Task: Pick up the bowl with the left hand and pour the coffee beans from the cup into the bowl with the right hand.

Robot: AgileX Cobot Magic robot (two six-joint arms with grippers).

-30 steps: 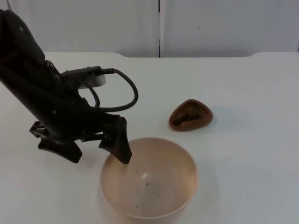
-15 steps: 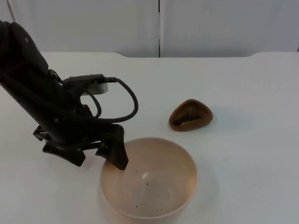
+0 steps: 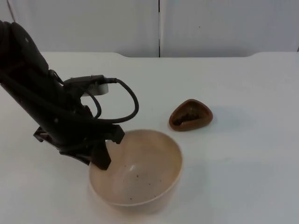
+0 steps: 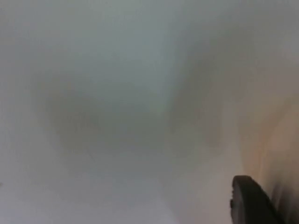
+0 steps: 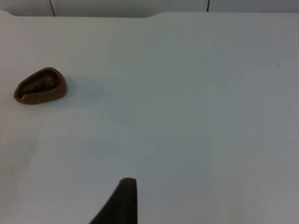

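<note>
The left gripper (image 3: 96, 156) has its fingers closed over the near rim of the tilted bowl (image 3: 140, 172), which is still on the desk (image 3: 243, 140), while the brown cup (image 3: 190, 115) of coffee beans lies just beyond the bowl.

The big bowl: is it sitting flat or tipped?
Tipped: the bowl leans with its left rim lowered where the left gripper clamps it.
</note>
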